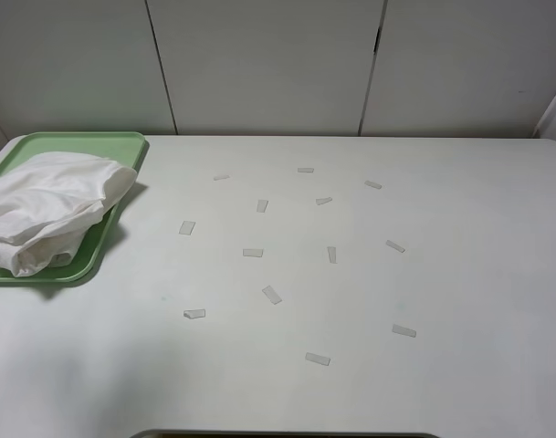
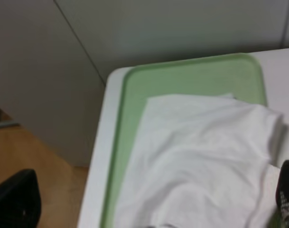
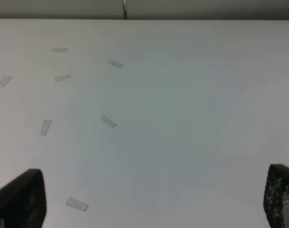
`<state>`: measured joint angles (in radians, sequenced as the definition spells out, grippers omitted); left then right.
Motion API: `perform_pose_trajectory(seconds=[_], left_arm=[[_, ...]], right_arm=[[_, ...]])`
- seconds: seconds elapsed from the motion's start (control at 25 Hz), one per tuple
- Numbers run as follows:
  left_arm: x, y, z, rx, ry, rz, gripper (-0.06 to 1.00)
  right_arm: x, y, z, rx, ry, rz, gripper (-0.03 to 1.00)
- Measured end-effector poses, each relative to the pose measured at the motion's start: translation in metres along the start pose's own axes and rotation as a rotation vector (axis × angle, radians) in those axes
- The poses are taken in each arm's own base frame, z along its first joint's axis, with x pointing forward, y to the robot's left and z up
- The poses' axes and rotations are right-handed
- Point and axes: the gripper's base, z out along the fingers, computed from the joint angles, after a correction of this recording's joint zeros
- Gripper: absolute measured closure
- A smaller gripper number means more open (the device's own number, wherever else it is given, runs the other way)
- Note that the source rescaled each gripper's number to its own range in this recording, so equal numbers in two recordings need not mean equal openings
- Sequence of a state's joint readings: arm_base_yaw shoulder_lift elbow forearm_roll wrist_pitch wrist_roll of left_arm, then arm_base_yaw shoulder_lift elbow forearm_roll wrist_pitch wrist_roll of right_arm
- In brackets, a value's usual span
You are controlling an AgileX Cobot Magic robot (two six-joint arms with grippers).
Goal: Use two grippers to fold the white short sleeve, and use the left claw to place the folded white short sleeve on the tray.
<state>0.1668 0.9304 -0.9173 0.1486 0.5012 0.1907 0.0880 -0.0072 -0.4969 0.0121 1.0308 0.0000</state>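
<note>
On the tray (image 1: 122, 144), at the table's far left corner, the shirt (image 1: 49, 210) lay folded.
Both grippers (left (image 2: 149, 209), right (image 3: 153, 199)) hung spread, holding nothing; the loose bundle overhanging the rim could slide off.

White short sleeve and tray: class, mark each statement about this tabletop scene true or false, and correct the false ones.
1. The white short sleeve lies bunched on the tray. True.
2. The tray sits at the table's right edge in the high view. False: it sits at the far left.
3. Small tape strips are scattered on the table. True.
4. The right tool grips the shirt. False: its fingers stand wide apart over bare table.
5. The shirt is spread flat. False: it is folded and rumpled.
</note>
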Motion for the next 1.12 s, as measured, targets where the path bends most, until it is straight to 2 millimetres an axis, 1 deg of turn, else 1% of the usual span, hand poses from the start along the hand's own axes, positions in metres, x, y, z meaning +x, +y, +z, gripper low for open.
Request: perform_pose_trajectory(seconds=[0.04, 0.08, 0.12, 0.16, 0.2, 0.24, 0.32, 0.36, 0.52, 0.64, 0.84, 0.88, 0.96, 1.04, 1.12], left_arm=[[0.015, -0.005, -0.015, 0.018, -0.020, -0.032, -0.05], [0.023, -0.009, -0.020, 0.029, -0.023, -0.045, -0.06], [0.027, -0.010, -0.028, 0.032, -0.045, -0.048, -0.06], [0.027, -0.010, -0.028, 0.032, -0.045, -0.048, -0.06], [0.036, -0.016, -0.034, 0.050, -0.059, -0.046, -0.06], [0.046, -0.023, -0.049, 0.082, -0.103, -0.031, -0.06], [0.058, -0.030, -0.062, 0.128, -0.122, -0.006, -0.06], [0.068, -0.033, -0.069, 0.152, -0.108, 0.006, -0.06], [0.100, -0.038, -0.079, 0.185, -0.012, 0.024, -0.06], [0.120, -0.040, -0.088, 0.185, -0.009, 0.015, -0.06], [0.143, -0.045, -0.104, 0.206, -0.101, -0.074, -0.06], [0.143, -0.045, -0.104, 0.206, -0.101, -0.074, -0.06], [0.154, -0.047, -0.107, 0.211, -0.138, -0.093, -0.06], [0.156, -0.047, -0.109, 0.210, -0.154, -0.096, -0.06], [0.166, -0.048, -0.113, 0.208, -0.193, -0.121, -0.06]], right_arm=[[0.000, 0.000, 0.000, 0.000, 0.000, 0.000, -0.03], [0.000, 0.000, 0.000, 0.000, 0.000, 0.000, -0.03], [0.000, 0.000, 0.000, 0.000, 0.000, 0.000, -0.03], [0.000, 0.000, 0.000, 0.000, 0.000, 0.000, -0.03], [0.000, 0.000, 0.000, 0.000, 0.000, 0.000, -0.03], [0.000, 0.000, 0.000, 0.000, 0.000, 0.000, -0.03], [0.000, 0.000, 0.000, 0.000, 0.000, 0.000, -0.03], [0.000, 0.000, 0.000, 0.000, 0.000, 0.000, -0.03], [0.000, 0.000, 0.000, 0.000, 0.000, 0.000, -0.03], [0.000, 0.000, 0.000, 0.000, 0.000, 0.000, -0.03], [0.000, 0.000, 0.000, 0.000, 0.000, 0.000, -0.03], [0.000, 0.000, 0.000, 0.000, 0.000, 0.000, -0.03], [0.000, 0.000, 0.000, 0.000, 0.000, 0.000, -0.03], [0.000, 0.000, 0.000, 0.000, 0.000, 0.000, -0.03], [0.000, 0.000, 0.000, 0.000, 0.000, 0.000, -0.03]])
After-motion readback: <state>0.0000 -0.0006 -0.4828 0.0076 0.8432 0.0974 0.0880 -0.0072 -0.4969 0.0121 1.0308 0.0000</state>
